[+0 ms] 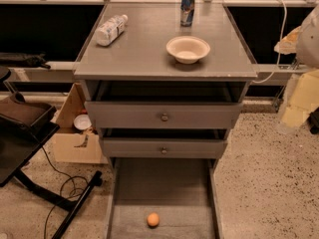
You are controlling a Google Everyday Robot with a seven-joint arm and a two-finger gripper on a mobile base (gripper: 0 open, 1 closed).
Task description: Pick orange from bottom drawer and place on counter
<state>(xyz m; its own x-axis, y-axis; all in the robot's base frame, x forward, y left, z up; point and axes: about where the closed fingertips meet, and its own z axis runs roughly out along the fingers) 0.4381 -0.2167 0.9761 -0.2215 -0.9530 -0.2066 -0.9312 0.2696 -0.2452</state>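
The orange [153, 219] lies on the bare floor of the bottom drawer [134, 188], which is pulled fully out toward me. The orange sits near the drawer's front, at about the middle of its width. Above it are two upper grey drawers with round knobs, both slightly open. The counter [144, 49] is the grey cabinet top. My open gripper shows at the right edge, level with the counter and far from the orange.
On the counter stand a cream bowl [188, 49], a blue can [187, 7] at the back and a plastic bottle [110, 29] lying at the left. A cardboard box [75, 133] and a black stand with cables [30, 148] are on the floor to the left.
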